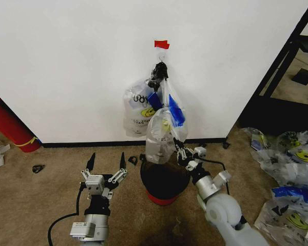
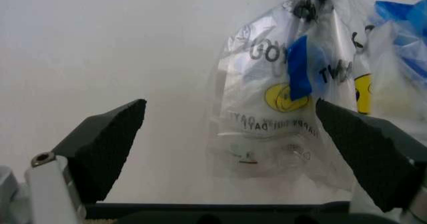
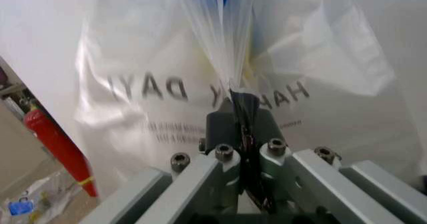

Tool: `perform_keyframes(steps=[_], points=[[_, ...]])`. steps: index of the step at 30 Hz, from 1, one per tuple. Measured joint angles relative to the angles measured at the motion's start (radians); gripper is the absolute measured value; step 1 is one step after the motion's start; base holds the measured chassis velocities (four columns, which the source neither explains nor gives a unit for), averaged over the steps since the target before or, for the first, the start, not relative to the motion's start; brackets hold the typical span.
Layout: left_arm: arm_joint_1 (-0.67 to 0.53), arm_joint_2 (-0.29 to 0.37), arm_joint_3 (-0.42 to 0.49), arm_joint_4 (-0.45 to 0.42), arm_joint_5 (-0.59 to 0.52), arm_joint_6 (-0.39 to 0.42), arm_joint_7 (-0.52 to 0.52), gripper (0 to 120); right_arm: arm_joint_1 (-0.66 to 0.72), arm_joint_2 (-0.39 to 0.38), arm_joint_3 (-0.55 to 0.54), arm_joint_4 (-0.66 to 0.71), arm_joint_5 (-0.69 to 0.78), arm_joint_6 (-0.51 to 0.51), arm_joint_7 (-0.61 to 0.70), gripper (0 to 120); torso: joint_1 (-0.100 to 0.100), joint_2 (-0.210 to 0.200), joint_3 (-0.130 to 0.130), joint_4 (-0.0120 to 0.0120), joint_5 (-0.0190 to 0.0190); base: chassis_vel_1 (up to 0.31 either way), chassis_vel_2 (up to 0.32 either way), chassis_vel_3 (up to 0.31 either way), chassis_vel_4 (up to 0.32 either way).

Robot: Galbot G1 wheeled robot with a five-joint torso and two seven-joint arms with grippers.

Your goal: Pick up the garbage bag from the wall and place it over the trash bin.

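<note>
between our right gripper's [image 3: 241, 129] closed fingers sits a pinch of the garbage bag [image 1: 161, 134], which hangs over the trash bin [image 1: 164, 180] against the wall [image 1: 66, 61]; "happy day" reads reversed. our left gripper [image 1: 107, 163] waits wide open, empty.

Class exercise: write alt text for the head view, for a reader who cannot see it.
The right pincer is shut on a see-through smiley-print bag that hangs down a white wall from a hook under red tape, just above a red bin with a black inside on carpet. The left pincer sits open left of the bin.
</note>
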Motion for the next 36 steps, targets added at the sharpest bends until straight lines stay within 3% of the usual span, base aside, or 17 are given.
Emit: perform_keyframes(steps=[21,36], points=[[-0.004,0.0,0.014,0.008,-0.003,0.0,0.001,100,-0.198,0.025,0.048,0.074,-0.185,0.134,-0.012,0,0.0,0.0,0.0,0.0,-0.0001,0.0,0.0,0.0,0.0],[-0.007,0.005,0.021,0.011,-0.004,0.0,0.001,100,-0.265,0.037,0.058,0.07,-0.28,0.21,-0.017,0,0.0,0.0,0.0,0.0,0.0,0.0,0.0,0.0,0.0]])
